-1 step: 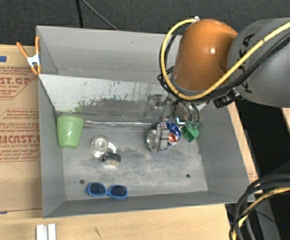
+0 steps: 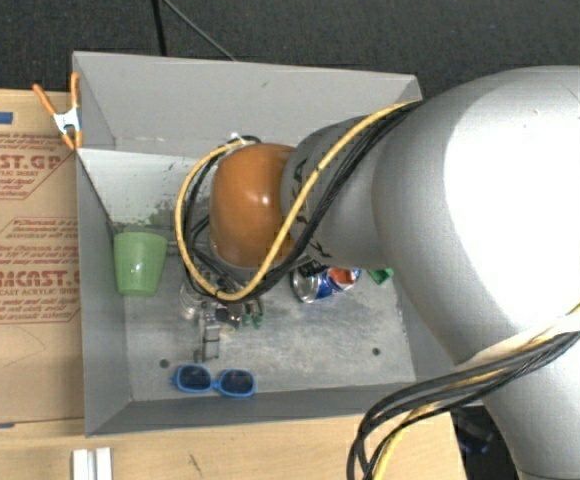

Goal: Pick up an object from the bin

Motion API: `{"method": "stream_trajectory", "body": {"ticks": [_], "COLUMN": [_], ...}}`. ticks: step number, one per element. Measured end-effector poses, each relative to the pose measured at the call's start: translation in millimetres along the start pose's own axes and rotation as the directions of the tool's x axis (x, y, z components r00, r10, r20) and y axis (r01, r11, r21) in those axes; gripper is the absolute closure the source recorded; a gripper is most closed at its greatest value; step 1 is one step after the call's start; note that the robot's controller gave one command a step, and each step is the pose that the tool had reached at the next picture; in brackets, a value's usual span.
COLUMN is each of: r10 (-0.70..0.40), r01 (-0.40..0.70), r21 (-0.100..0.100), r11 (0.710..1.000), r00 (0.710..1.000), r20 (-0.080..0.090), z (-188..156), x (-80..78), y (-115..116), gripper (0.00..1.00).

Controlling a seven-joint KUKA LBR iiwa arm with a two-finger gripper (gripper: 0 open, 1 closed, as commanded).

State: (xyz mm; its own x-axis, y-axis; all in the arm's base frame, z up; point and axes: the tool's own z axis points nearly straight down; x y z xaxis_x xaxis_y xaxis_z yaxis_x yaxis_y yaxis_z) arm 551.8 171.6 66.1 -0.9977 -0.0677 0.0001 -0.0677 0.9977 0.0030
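The end effector (image 2: 210,340) hung low over the floor of the bin (image 2: 370,338); open or closed, I could not tell. Nearest lay the blue sunglasses (image 2: 215,380), just below it toward the near wall, not touching; a green cup (image 2: 138,261) sat off to its left, a can (image 2: 320,283) to its right.

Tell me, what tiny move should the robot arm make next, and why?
Probably slide the gripper a little toward the blue sunglasses lying just below it in the view, then lower there. It hangs over bare bin floor beside them; the green cup and the can lie farther away.
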Motion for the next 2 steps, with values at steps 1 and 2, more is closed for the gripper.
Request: {"method": "stream_trajectory", "body": {"ticks": [1,2], "r10": [0.016,0.015], "r01": [-0.016,-0.015], "r21": [0.003,0.001], "r11": [1.000,1.000], "r00": [1.000,1.000], "r20": [0.004,0.005], "z": [-4.6,-4.6], "x": [12.2,11.9], "y": [-50.1,-48.9], "gripper": [0.00,0.00]}}
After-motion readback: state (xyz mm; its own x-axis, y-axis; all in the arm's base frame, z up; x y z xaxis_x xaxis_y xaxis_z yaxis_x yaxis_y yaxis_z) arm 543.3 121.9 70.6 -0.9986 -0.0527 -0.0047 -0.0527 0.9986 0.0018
